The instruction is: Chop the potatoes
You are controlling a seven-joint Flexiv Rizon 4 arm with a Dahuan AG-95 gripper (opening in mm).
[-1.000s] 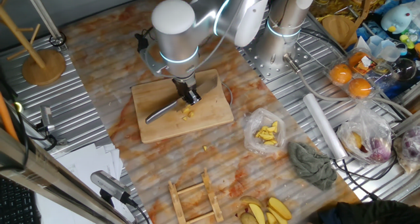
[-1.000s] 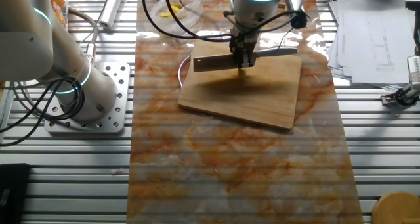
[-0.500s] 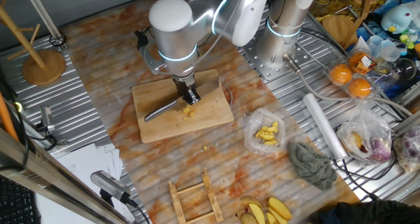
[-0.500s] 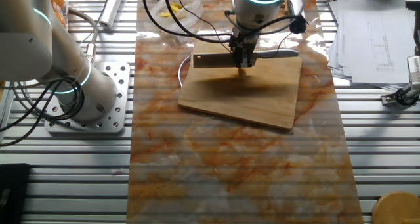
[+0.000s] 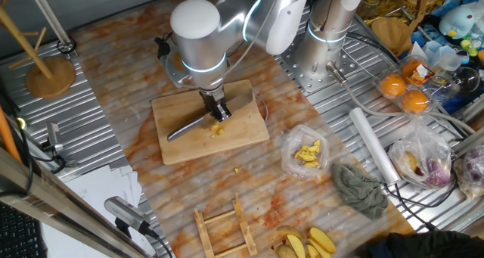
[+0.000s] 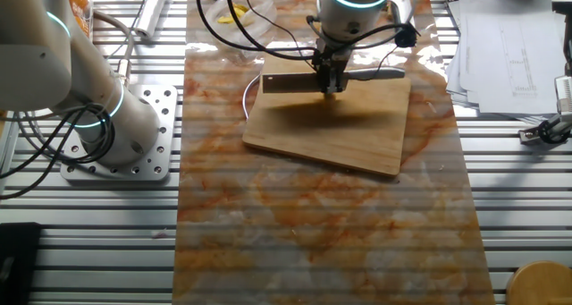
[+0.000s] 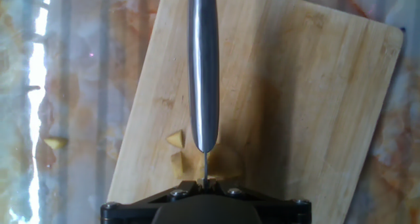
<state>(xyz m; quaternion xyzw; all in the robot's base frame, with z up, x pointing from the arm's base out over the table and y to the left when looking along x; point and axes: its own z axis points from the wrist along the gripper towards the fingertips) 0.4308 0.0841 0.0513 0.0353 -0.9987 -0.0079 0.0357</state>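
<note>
Hidden: the claw (image 5: 218, 112) fingertips cannot be made out in the hand view, where a dark housing cuts off the bottom edge; in the other fixed view the claw (image 6: 331, 80) covers the potato pieces completely.
Claw: pinching the knife (image 5: 189, 125) by its blade, just next to the metal handle; the arm stands upright over the cutting board (image 5: 242, 125).
Knife: in the hand view the handle (image 7: 203, 60) runs straight away from the claw toward the top of the frame; the blade shows only as a thin line below it, edge-on. In the other fixed view the flat blade (image 6: 288, 84) reaches out to the left of the claw, above the board (image 6: 340, 131).
Potato pieces: small pale-yellow chunks (image 5: 217, 128) lie on the board right under the claw. In the hand view two wedge-shaped bits (image 7: 176, 140) sit just left of the blade line, and probably more lie under it, though shadow blurs them. They are too irregular for a clear long axis.
Stray bit: one small chunk (image 5: 237, 170) lies on the counter (image 5: 136, 76), off the board, well apart from the claw.
</note>
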